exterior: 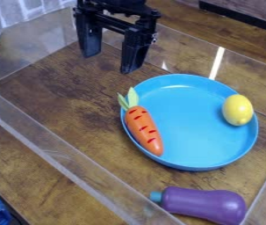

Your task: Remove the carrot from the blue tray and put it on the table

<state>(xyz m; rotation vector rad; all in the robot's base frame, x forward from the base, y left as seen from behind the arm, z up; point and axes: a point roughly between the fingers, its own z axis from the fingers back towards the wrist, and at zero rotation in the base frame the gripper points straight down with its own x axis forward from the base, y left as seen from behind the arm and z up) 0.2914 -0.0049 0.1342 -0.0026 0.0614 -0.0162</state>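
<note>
Along the left edge of the frame a clear acrylic wall [30, 132] runs diagonally from the upper left down toward the bottom, fencing off my dark brown wood-grain desk [65, 97]. In the upper left-centre hangs my end effector [115, 54], black, pointing down over bare wood, its two fingers [130, 53] standing apart with nothing between them; it is open and clear of every object. Just right of centre the toy carrot [146, 128] lies inside the blue tray [199, 154], resting against the tray's left rim, its green leafy top [128, 98] pointing toward the upper left and poking out past the rim, its orange tip aimed toward the lower right. The carrot sits below and slightly right of my end effector, apart from it. The tray itself is a round light-blue plate with a raised rim filling the centre-right of the frame, flat on the desk. Near its upper right rim sits a yellow lemon [237, 110], well apart from the carrot. At the bottom right, outside the tray and just below it, a purple eggplant [201, 204] lies on its side on the desk.
</note>
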